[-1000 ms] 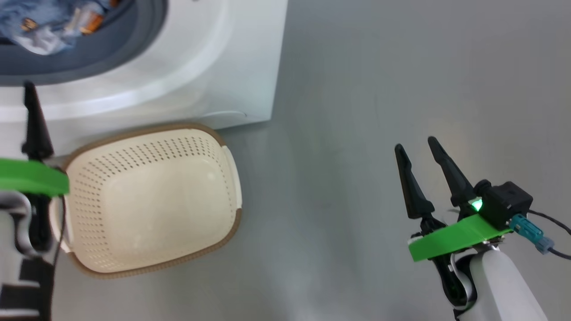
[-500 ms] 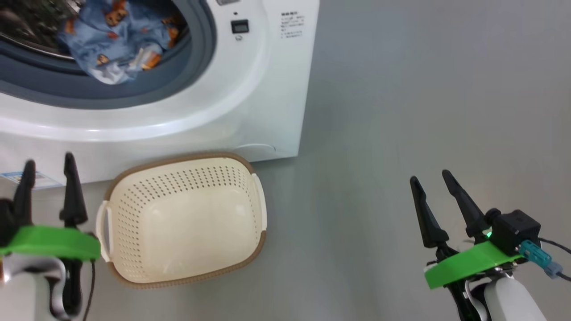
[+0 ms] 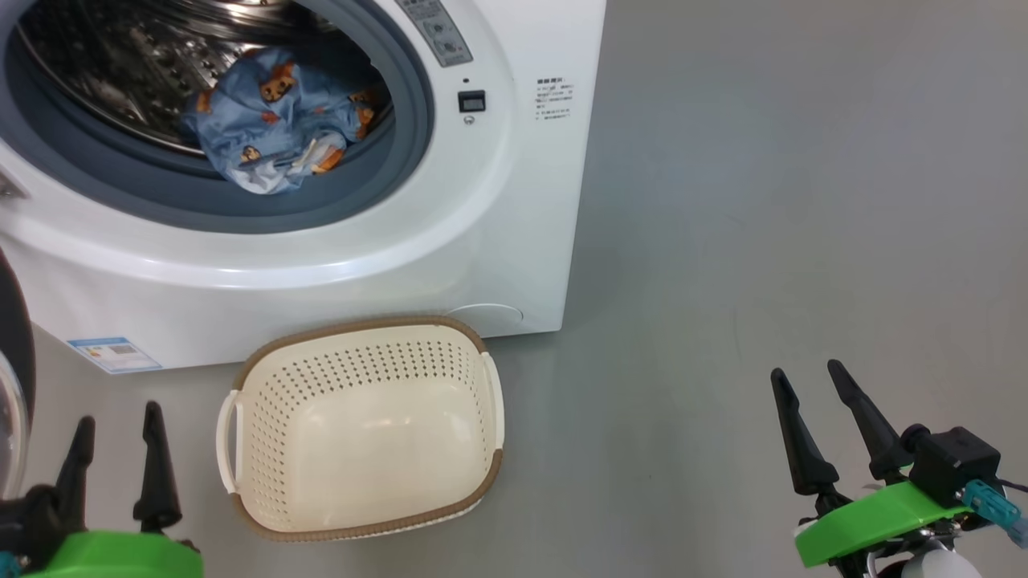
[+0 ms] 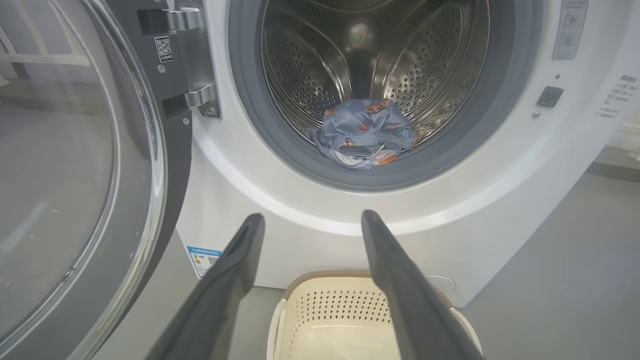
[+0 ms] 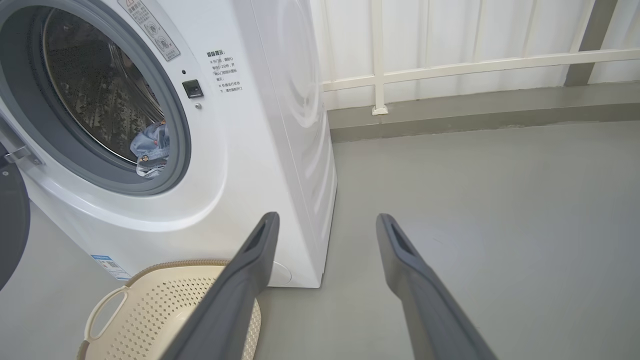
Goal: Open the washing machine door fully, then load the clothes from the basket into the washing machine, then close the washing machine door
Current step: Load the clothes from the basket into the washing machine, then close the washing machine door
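Observation:
The white washing machine [image 3: 514, 201] stands with its door [image 4: 75, 165] swung wide open to the left. The clothes [image 3: 277, 120], light-blue fabric with orange bears, lie inside the steel drum [image 4: 367, 132] near the gasket. On the floor in front sits the cream basket [image 3: 361, 433], holding nothing. Low at the left of the basket, my left gripper [image 3: 116, 421] is open and holds nothing. Over bare floor to the right, my right gripper [image 3: 807, 381] is open and holds nothing. The left fingers point at the machine's front [image 4: 310, 220]; the right fingers [image 5: 322, 220] point past its right corner.
The open door's black rim [image 3: 16, 337] and glass stand just left of my left gripper. Grey floor [image 3: 763, 201] spreads to the right of the machine. A white railing and a low ledge [image 5: 450, 100] run along the far wall.
The head camera has tilted up, so the drum and the clothes now show fully and both grippers sit lower in the picture. Both grippers stay open.

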Available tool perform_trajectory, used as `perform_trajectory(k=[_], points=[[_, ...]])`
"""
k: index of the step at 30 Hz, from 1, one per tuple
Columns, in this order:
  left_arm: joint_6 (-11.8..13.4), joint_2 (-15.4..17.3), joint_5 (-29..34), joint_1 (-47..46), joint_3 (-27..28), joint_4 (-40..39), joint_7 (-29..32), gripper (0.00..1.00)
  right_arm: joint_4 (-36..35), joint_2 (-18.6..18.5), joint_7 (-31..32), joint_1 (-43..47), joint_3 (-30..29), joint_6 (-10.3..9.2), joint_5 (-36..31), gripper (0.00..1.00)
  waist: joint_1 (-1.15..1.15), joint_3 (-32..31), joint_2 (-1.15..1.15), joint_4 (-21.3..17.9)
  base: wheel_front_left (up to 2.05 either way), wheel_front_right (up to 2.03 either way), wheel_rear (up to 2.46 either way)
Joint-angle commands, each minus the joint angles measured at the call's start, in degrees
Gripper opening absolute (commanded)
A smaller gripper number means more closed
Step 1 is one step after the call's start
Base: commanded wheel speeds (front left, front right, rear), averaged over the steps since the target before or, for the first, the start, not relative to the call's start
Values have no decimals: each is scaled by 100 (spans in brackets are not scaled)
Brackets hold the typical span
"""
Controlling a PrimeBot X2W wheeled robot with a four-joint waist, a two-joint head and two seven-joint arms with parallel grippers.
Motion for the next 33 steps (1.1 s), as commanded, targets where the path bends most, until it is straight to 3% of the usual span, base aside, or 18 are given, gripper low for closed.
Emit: perform_trajectory(k=[1, 33], points=[[-8, 127, 79, 62, 214, -219, -32, 100, -159, -67, -27, 67, 84, 9, 39, 100, 0, -67, 0, 46, 0, 0, 0], [-8, 128, 63, 361, 174, -566, -32, 100, -236, -25, -27, 264, -41, 9, 28, 100, 0, -156, 0, 34, -2, 2, 0]])
